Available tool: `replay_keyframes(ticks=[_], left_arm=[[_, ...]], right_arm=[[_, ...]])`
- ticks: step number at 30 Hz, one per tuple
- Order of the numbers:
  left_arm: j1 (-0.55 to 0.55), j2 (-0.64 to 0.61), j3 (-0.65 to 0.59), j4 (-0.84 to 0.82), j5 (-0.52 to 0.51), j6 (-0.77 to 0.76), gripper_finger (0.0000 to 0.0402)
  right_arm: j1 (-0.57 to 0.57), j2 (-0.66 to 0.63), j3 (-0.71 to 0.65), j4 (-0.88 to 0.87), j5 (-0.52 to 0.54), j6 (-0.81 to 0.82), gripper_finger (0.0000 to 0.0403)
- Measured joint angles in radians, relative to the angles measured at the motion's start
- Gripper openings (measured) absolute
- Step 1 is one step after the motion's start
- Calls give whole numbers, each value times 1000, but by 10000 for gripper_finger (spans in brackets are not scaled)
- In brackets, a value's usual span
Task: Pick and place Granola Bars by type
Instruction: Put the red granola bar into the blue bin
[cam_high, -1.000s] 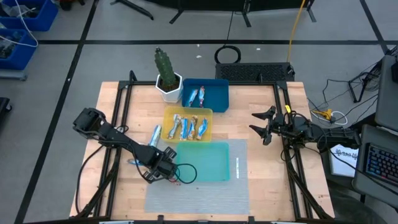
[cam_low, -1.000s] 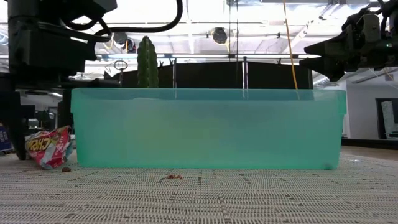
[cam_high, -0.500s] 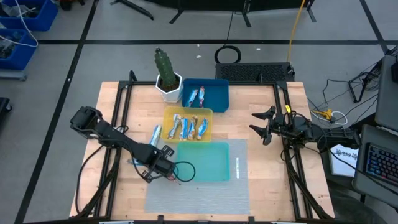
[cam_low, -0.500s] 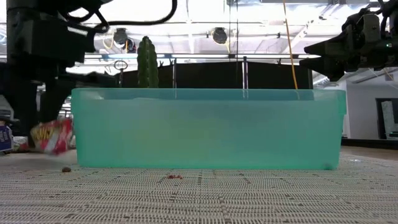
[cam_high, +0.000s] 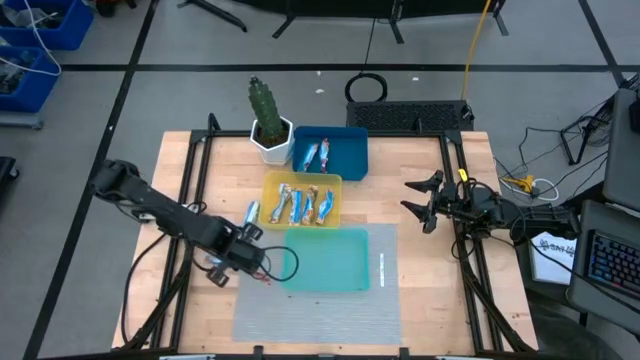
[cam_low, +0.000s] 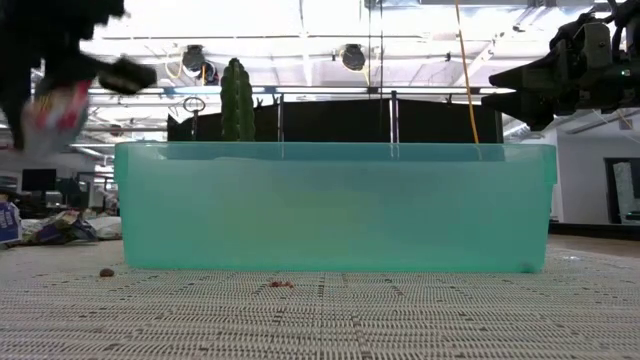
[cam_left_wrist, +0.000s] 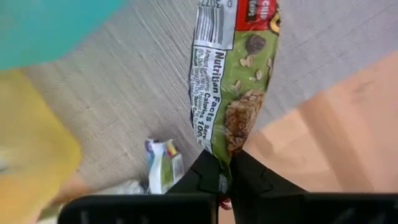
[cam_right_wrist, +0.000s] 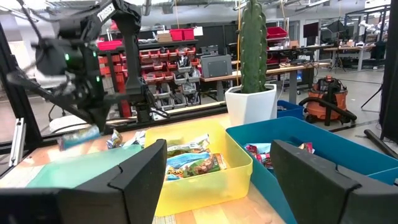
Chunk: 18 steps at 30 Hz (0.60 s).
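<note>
Off the table's near-left part, a green-wrapped granola bar (cam_left_wrist: 239, 81) hangs clamped in my left gripper (cam_left_wrist: 225, 177), lifted just left of the teal tray (cam_high: 325, 258). More granola bars lie in the yellow tray (cam_high: 270, 188) and blue tray (cam_high: 352, 150) farther back. My right gripper (cam_high: 418, 205) waits at the right edge, fingers apart.

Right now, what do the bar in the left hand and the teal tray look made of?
Bar: thin glossy printed film, apparently plastic or foil; it crinkles where the left hand pinches it. Teal tray: translucent plastic, probably rigid; light passes through its smooth, frosted walls.
</note>
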Motion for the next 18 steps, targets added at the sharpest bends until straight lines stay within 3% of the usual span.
replay_keyframes(ticks=[6,18], left_arm=[[23,-70,136,-142,-36,-73,27],[136,-54,526,-325,-101,-161,12]], right_arm=[[0,0,0,0,0,0,279],[0,0,0,0,0,0,279]])
